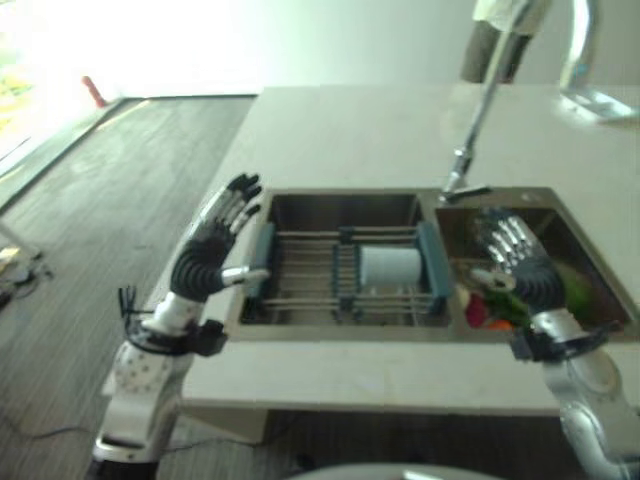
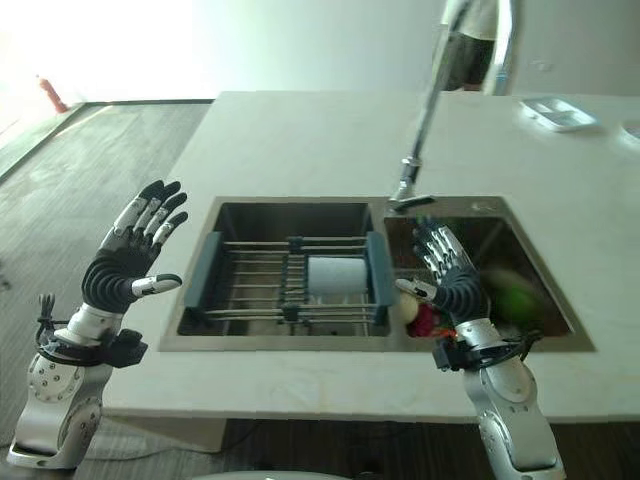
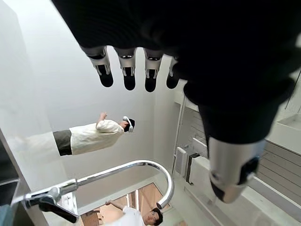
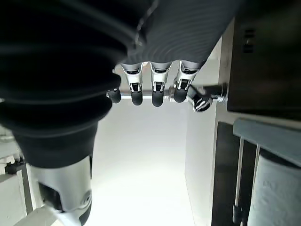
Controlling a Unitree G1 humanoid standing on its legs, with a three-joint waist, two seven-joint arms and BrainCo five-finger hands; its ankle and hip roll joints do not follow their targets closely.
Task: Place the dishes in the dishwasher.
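Raised with fingers spread, the left hand [image 2: 135, 250] is held beside the sink [image 2: 470, 345]; the right hand [image 2: 450, 275] is held open over its right basin. A white cup [image 2: 335, 276] is seen lying in the rack [image 2: 290, 275].

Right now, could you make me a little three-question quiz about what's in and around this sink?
1. True or false: the left hand is holding a dish.
2. What lies on the rack across the left basin? A) white cup B) frying pan C) kettle
3. Over which basin is the right hand?

Key:
1. False; its fingers are spread and empty, beside the sink.
2. A, the white cup.
3. The right basin, near red and green items.
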